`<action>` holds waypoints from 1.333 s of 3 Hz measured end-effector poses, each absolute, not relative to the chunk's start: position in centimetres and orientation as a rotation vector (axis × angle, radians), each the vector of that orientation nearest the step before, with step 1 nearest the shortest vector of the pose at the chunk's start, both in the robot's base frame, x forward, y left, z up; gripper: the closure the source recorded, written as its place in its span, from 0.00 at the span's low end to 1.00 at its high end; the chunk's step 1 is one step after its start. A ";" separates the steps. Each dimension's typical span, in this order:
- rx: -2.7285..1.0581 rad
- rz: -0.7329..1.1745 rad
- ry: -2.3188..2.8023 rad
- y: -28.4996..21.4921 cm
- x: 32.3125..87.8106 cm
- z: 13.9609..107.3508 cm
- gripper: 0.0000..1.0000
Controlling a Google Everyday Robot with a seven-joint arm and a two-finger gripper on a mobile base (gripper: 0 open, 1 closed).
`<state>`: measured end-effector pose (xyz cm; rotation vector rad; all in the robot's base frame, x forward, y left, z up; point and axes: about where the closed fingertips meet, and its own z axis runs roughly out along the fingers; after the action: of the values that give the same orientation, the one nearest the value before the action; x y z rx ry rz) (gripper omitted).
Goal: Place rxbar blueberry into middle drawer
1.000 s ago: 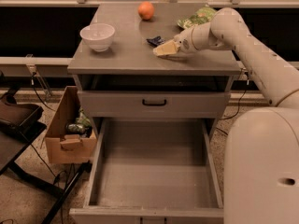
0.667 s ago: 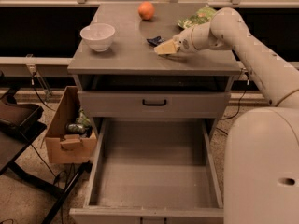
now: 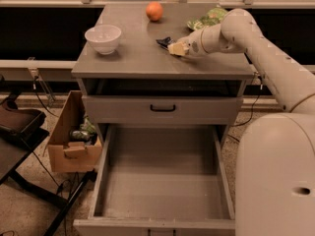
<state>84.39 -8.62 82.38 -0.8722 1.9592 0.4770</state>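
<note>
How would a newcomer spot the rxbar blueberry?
Look on the grey cabinet top, right of centre. The rxbar blueberry lies at the gripper, in front of the orange and left of the green bag. It is the only small, dark, flat item there.

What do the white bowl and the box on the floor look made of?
White bowl: probably glazed ceramic, possibly plastic; smooth with faint sheen. Box: plain cardboard; matte brown, folded flaps. The gripper is by the rxbar blueberry on the cabinet top.
</note>
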 end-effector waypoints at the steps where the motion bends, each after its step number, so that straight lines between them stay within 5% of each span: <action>1: -0.872 0.477 1.959 -8.6 84.4 83.3 1.00; 4: -0.857 0.374 1.941 -11.8 81.0 88.9 1.00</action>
<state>81.04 -11.83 88.91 -0.8567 1.9411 0.3745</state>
